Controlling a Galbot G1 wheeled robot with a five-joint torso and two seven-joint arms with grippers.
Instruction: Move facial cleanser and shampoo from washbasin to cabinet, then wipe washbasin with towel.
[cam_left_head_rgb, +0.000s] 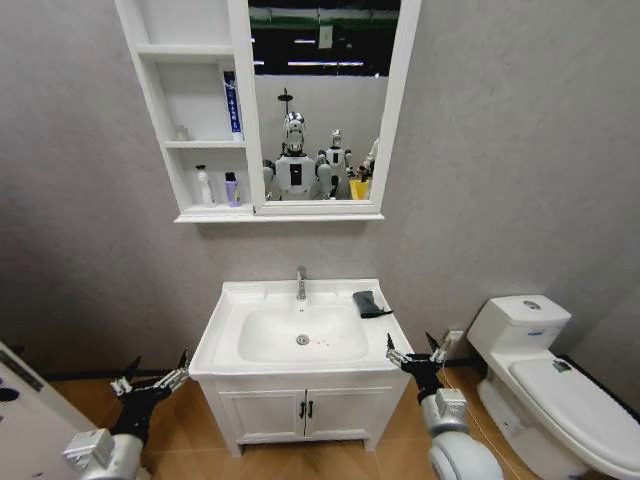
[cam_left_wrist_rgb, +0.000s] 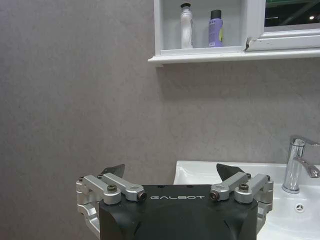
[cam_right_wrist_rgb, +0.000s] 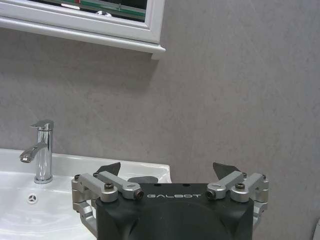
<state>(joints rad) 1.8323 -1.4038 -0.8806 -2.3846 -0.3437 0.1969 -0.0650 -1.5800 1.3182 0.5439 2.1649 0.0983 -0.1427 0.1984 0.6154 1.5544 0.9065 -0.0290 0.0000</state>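
Observation:
The white washbasin (cam_left_head_rgb: 222, 328) with its chrome tap (cam_left_head_rgb: 301, 283) stands below the wall cabinet (cam_left_head_rgb: 190, 52). A white bottle (cam_left_head_rgb: 203, 186) and a purple bottle (cam_left_head_rgb: 231, 188), the facial cleanser and shampoo, stand side by side in the cabinet's lowest niche; I cannot tell which is which. The dark folded towel (cam_left_head_rgb: 370, 303) lies on the basin's rear right corner. My left gripper (cam_left_head_rgb: 160, 366) hangs open off the basin's front left corner. My right gripper (cam_left_head_rgb: 410, 346) is open just off the front right corner, a short way in front of the towel (cam_right_wrist_rgb: 142, 179).
A white toilet (cam_left_head_rgb: 545, 385) stands close on the right of the basin unit. A blue tube (cam_left_head_rgb: 232, 105) leans in the cabinet's middle niche. The two-door cupboard (cam_left_head_rgb: 305, 410) sits under the basin. A white object (cam_left_head_rgb: 25, 410) edges in at the far left.

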